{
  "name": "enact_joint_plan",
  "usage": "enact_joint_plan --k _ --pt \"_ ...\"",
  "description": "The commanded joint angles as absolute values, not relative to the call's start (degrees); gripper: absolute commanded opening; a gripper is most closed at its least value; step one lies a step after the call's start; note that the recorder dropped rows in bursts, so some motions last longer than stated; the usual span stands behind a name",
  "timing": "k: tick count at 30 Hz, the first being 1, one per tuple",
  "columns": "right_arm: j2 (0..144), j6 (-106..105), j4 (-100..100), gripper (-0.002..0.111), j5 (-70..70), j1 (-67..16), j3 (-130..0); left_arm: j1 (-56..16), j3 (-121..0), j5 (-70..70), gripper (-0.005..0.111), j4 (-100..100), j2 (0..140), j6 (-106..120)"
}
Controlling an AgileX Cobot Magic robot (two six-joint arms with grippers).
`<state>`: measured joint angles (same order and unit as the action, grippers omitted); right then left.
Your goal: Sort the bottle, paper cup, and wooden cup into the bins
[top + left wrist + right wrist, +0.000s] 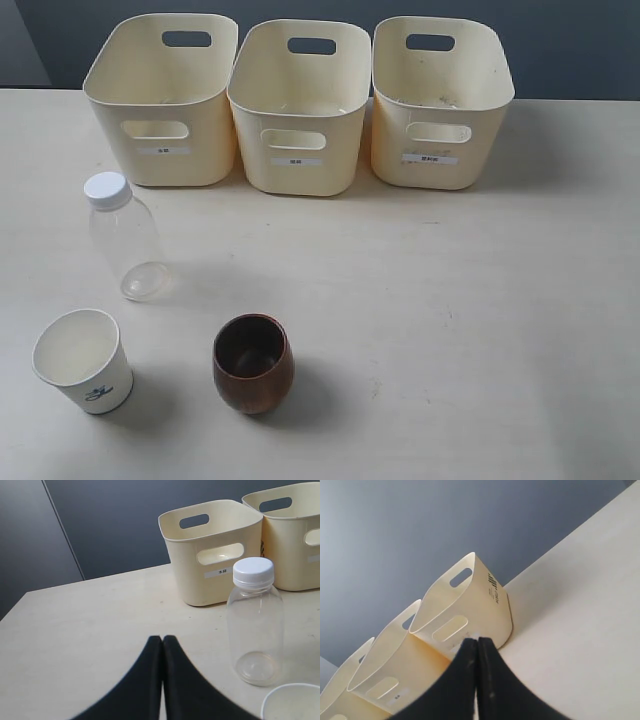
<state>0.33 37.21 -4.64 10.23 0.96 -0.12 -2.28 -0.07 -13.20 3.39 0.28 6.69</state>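
A clear bottle (125,240) with a white cap stands upright at the left of the table; it also shows in the left wrist view as the bottle (255,625). In front of it stands the white paper cup (84,361), whose rim (292,702) peeks into the left wrist view. The dark wooden cup (253,363) stands upright to its right. Three cream bins line the back: left bin (165,100), middle bin (298,107), right bin (440,100). My left gripper (163,639) is shut and empty. My right gripper (478,641) is shut and empty, well away from the right bin (465,605). Neither gripper appears in the exterior view.
The pale table (450,300) runs to a dark wall behind the bins. All three bins look empty inside. Each bin carries a small white label on its front.
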Motion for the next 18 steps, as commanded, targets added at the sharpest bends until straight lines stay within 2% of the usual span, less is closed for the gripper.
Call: enact_joint_plan --k 1,11,15,18 --pt "0.0 36.74 -4.43 -0.001 11.33 1.34 0.0 -2.47 0.0 -12.84 0.0 3.79 0.0 6.58" --pt "0.0 35.9 -5.78 -0.001 12.91 1.11 0.0 -2.47 0.0 -12.84 0.0 3.79 0.0 6.58" --pt "0.0 29.15 -17.61 -0.001 13.89 -0.41 0.0 -2.47 0.0 -12.84 0.0 3.79 0.0 6.58" --pt "0.0 12.54 -32.86 -0.001 14.01 -3.04 0.0 -2.47 0.0 -12.84 0.0 3.79 0.0 6.58"
